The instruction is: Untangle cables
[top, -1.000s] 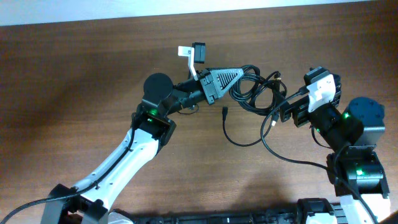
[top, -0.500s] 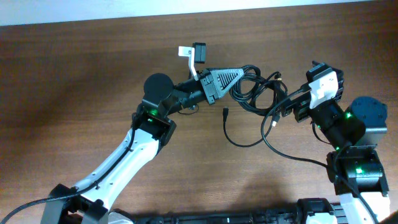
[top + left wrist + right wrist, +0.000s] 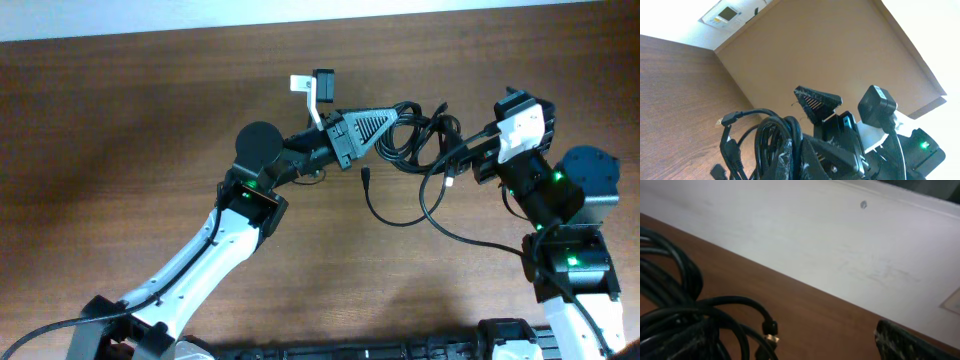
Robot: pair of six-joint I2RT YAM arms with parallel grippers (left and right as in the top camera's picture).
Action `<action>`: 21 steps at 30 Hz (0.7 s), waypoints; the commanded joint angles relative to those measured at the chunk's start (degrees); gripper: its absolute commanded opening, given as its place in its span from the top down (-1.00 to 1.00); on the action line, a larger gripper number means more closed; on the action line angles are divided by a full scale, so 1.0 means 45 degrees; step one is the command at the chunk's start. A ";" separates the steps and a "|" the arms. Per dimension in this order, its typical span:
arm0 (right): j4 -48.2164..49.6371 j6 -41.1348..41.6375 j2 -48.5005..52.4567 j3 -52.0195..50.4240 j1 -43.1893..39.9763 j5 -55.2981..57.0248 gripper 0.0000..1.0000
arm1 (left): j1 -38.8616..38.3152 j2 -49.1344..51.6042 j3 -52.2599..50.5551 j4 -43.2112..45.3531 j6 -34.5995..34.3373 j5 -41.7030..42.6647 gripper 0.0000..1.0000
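Barely begun. Pinched in closed left jaws: cables (image 3: pixel 415 140), one knotted bundle at far centre of table (image 3: pixel 120 120). Loose tails trailing toward near edge. Right jaws wide open, empty, just beside bundle. Left to do: grab strand, pull loops apart.

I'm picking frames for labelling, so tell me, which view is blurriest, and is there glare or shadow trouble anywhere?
Right wrist view: softest, the cables near the lens smeared and grainy; left wrist view: sharp up close, corners blown out white; overhead view: crisp, even light, soft shadows on the table.
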 commanded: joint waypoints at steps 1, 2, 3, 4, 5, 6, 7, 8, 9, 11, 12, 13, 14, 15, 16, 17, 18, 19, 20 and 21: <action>0.0933 -0.0034 0.0486 0.0165 -0.0073 0.0442 -0.97 | -0.0155 -0.0243 0.0316 0.0160 -0.0165 0.0369 1.00; 0.1282 -0.0034 0.0675 0.0165 -0.0073 0.0437 -0.97 | -0.0155 -0.0243 0.0316 0.0160 -0.0165 0.0364 1.00; 0.1622 -0.0034 0.0869 0.0165 -0.0073 0.0432 -0.97 | -0.0160 -0.0243 0.0316 0.0160 -0.0165 0.0350 1.00; 0.1831 -0.0034 0.0986 0.0165 -0.0073 0.0427 -0.97 | -0.0160 -0.0243 0.0316 0.0160 -0.0165 0.0340 1.00; 0.1982 -0.0029 0.1088 0.0165 -0.0073 0.0427 -0.98 | -0.0160 -0.0243 0.0316 0.0160 -0.0165 0.0335 1.00; 0.2021 -0.0034 0.1166 0.0165 -0.0073 0.0427 -0.98 | -0.0170 -0.0243 0.0316 0.0160 -0.0165 0.0335 1.00; 0.1977 -0.0034 0.1205 0.0165 -0.0073 0.0432 -0.98 | -0.0170 -0.0243 0.0316 0.0160 -0.0165 0.0330 1.00; 0.1885 -0.0034 0.1200 0.0170 -0.0073 0.0437 -0.98 | -0.0165 -0.0243 0.0316 0.0155 -0.0160 0.0330 1.00; 0.1817 -0.0034 0.1195 0.0165 -0.0073 0.0437 -0.98 | -0.0146 -0.0243 0.0316 0.0151 -0.0146 0.0325 1.00; 0.1758 -0.0034 0.1117 0.0170 -0.0073 0.0437 -0.98 | -0.0087 -0.0243 0.0316 0.0131 -0.0049 0.0335 1.00; 0.1705 -0.0029 0.1015 0.0170 -0.0073 0.0437 -0.98 | -0.0015 -0.0243 0.0316 0.0097 0.0029 0.0345 1.00; 0.1622 -0.0029 0.0903 0.0170 -0.0073 0.0432 -0.98 | 0.0112 -0.0243 0.0316 0.0000 0.0092 0.0384 1.00; 0.1515 -0.0029 0.0753 0.0165 -0.0073 0.0427 -0.98 | 0.0209 -0.0243 0.0316 -0.0228 0.0083 0.0379 1.00; 0.1394 -0.0029 0.0622 0.0165 -0.0073 0.0423 -0.97 | 0.0330 -0.0243 0.0316 -0.0481 0.0087 0.0379 1.00; 0.1234 -0.0034 0.0491 0.0165 -0.0073 0.0418 -0.97 | 0.0447 -0.0243 0.0316 -0.0719 0.0087 0.0379 1.00; 0.0981 -0.0034 0.0287 0.0170 -0.0073 0.0374 -0.97 | 0.0583 -0.0243 0.0316 -0.0991 0.0087 0.0379 1.00; 0.0680 -0.0034 0.0078 0.0170 -0.0073 0.0369 -0.97 | 0.0675 -0.0243 0.0316 -0.1146 0.0083 0.0389 1.00; 0.0350 -0.0039 -0.0117 0.0165 -0.0073 0.0374 -0.97 | 0.0743 -0.0243 0.0316 -0.1258 0.0083 0.0398 1.00; 0.0136 -0.0049 -0.0238 0.0170 -0.0073 0.0374 -0.97 | 0.0782 -0.0243 0.0316 -0.1253 0.0083 0.0437 1.00; -0.0257 -0.0180 -0.0423 0.0165 -0.0073 0.0316 -0.97 | 0.0782 -0.0243 0.0316 -0.1248 0.0083 0.0437 1.00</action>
